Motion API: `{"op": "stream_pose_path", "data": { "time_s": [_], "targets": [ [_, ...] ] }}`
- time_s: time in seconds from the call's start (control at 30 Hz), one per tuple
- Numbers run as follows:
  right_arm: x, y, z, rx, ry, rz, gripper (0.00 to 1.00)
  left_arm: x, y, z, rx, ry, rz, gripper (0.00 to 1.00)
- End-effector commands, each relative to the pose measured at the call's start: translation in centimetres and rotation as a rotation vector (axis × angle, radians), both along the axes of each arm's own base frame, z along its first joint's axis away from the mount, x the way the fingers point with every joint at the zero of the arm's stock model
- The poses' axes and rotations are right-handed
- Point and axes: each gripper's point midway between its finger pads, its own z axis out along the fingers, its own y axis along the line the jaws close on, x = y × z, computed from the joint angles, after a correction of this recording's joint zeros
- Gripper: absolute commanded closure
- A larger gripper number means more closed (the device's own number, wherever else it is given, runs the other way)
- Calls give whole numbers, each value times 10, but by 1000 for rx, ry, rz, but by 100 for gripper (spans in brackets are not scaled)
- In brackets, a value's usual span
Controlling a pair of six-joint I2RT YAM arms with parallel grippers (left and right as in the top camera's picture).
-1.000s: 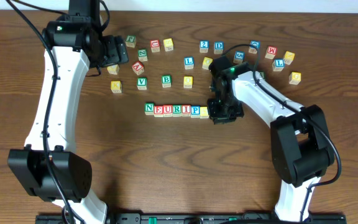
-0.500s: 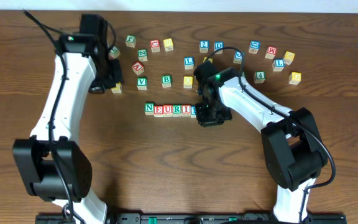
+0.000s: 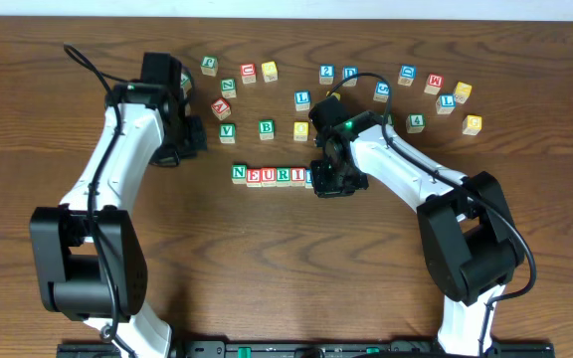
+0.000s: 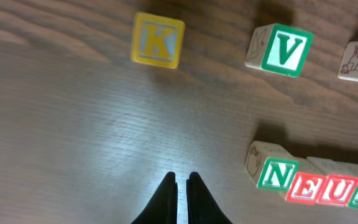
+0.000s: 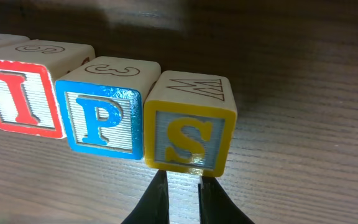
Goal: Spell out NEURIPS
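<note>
Leftward went the right claw (image 5: pixel 180 182), now pressed together just before the yellow S cube (image 5: pixel 188 134).

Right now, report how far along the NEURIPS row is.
Done: N through I stand in line, P next, S last and touching P, so all seven letters look placed. In hand: nothing; the right gripper sits just in front of S, jaws nearly together and empty; the left gripper is shut over the table. Left: S seems slightly proud of P, so perhaps a squaring nudge.
</note>
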Motion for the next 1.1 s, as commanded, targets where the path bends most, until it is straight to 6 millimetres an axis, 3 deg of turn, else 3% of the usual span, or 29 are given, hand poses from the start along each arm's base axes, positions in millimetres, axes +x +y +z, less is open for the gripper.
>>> {"op": "stream_pose_path", "data": {
  "time_s": [0.0,0.17,0.77,0.93,1.07],
  "targets": [
    [1,0,8,-3,-25,-10,87,-8,-7,-19,-48,22,-7,92],
    [4,-3,7,-22,-39,-33,87,-9,-9,-30,-57,15,-11,92],
    [10,-1,8,-8,-62,-29,90,-6,-14,-31,-60,-2,-22,92],
    [11,0,23,7,-76,-22,88,-2,-19,-28,-59,-20,-56,92],
    [14,1,48,38,-133,-18,86,8,-23,-13,-52,-54,-102,93]
  ]
}}
